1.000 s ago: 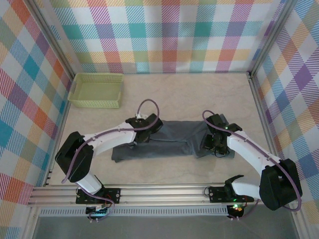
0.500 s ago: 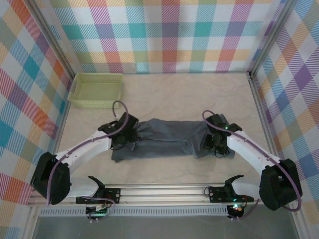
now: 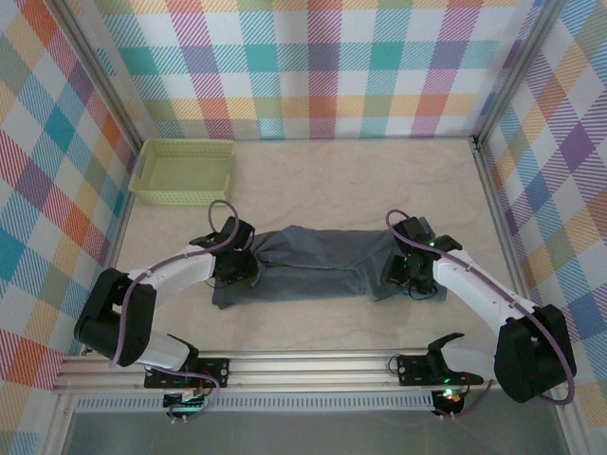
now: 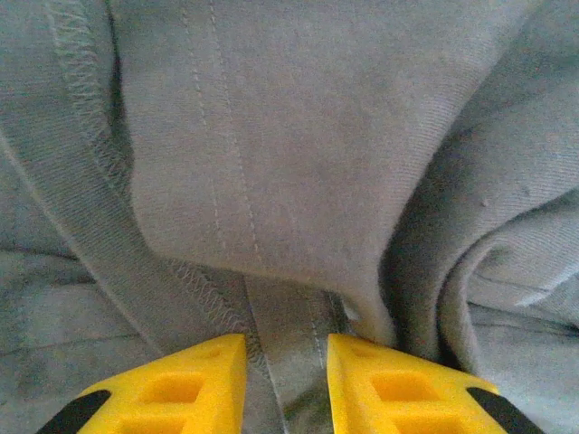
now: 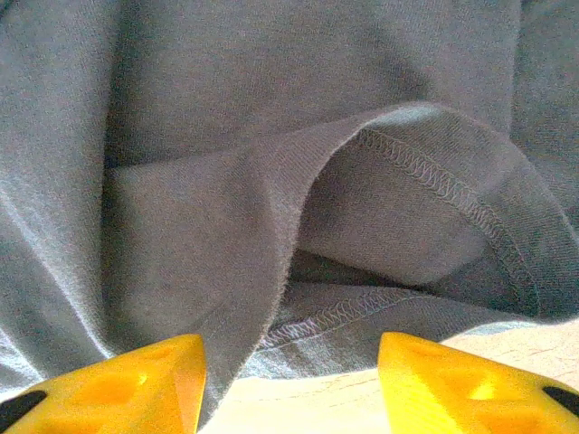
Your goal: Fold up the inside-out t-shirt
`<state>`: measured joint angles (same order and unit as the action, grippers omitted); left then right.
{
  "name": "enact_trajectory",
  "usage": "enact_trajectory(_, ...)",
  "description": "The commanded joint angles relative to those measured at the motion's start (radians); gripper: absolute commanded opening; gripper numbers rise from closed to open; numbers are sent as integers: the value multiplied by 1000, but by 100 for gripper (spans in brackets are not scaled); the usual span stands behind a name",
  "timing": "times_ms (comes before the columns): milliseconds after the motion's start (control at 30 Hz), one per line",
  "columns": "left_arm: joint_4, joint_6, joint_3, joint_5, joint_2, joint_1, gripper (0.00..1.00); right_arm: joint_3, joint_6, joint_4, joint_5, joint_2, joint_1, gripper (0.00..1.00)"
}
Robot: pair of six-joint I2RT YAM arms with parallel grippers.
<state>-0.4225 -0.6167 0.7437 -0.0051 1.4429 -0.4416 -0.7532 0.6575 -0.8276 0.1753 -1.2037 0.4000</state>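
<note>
Inside-out t-shirt (image 3: 318, 261) stretches left to right; left claw (image 4: 286, 348) is part open over its left end, right claw (image 5: 291, 348) stands apart at the right end.

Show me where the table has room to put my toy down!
Bare tabletop lies past the slate blue-grey cloth t-shirt, between the pale green plastic mesh basket and the right wall. A thinner strip runs between shirt and near metal rail. The middle is crowded: the left gripper and right gripper sit at the shirt's ends.

Bright, even overhead light with soft shadows; in wrist close-ups the shirt (image 4: 298, 136) looks slightly soft and the counter (image 5: 317, 398) glares pale.
</note>
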Motion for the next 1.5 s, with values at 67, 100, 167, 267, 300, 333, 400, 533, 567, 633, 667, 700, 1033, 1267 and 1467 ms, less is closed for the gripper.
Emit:
enact_trajectory(67, 5, 34, 81, -2, 72, 12, 36, -3, -6, -4, 10, -13, 5, 54)
enact_trajectory(100, 1, 35, 91, -8, 83, 12, 36, -5, -6, -4, 10, -13, 5, 54)
enact_trajectory(167, 7, 36, 94, -10, 91, 12, 37, -5, -7, -5, 10, -12, 5, 54)
enact_trajectory(267, -2, 35, 103, -32, 96, 12, 34, -5, -9, -8, 13, -11, 4, 54)
enact_trajectory(300, -7, 38, 104, -42, 96, 12, 33, -5, -10, -9, 14, -11, 5, 54)
enact_trajectory(333, -10, 39, 106, -49, 95, 12, 32, -3, -10, -8, 15, -12, 5, 54)
enact_trajectory(400, -24, 41, 112, -63, 94, 12, 29, -5, -10, -8, 13, -13, 5, 54)
enact_trajectory(533, -34, 45, 110, -79, 90, 12, 19, -5, -9, -9, 12, -11, 5, 54)
enact_trajectory(567, -38, 45, 111, -82, 85, 12, 16, -5, -9, -8, 12, -12, 5, 54)
enact_trajectory(633, -46, 46, 107, -88, 76, 11, 12, -5, -9, -11, 12, -11, 5, 54)
enact_trajectory(667, -49, 48, 107, -94, 67, 11, 10, -4, -9, -15, 14, -8, 5, 54)
enact_trajectory(700, -58, 50, 108, -101, 56, 9, 6, -5, -9, -18, 16, -6, 5, 54)
enact_trajectory(1033, -168, 87, 138, -197, -96, 0, 0, -15, 11, -59, -18, 51, 37, 54)
enact_trajectory(1267, -186, 89, 140, -221, -118, 6, 0, -25, 107, -48, -50, 50, 207, 54)
enact_trajectory(1467, -176, 88, 125, -200, -110, 12, 0, 10, 154, 23, -78, -9, 259, 54)
